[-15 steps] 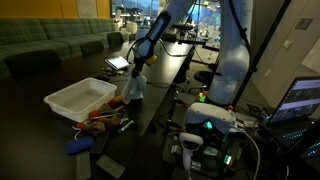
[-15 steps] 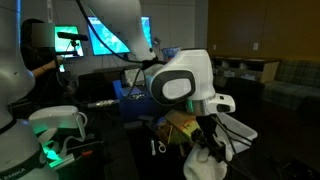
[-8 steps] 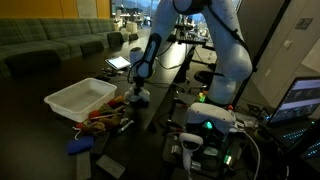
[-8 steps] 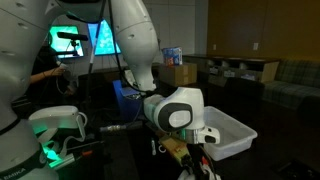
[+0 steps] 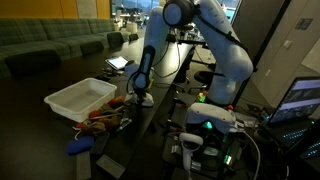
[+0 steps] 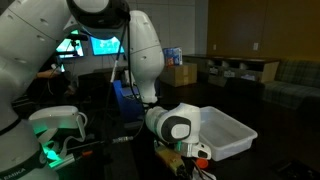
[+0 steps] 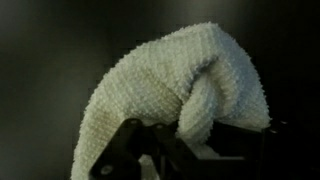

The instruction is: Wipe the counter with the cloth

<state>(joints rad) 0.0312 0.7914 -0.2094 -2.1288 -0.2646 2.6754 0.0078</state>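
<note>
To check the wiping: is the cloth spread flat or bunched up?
Bunched up: in the wrist view the cloth forms a crumpled hump, pinched by the gripper.

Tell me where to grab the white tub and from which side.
Take the white tub by one long wall, coming straight down from above with one jaw inside and one outside. It sits upright with its top open and looks empty, so the thin rim is free; the body is probably too wide to span.

Exterior views from opposite ends share the white tub; wrist close-up.
</note>
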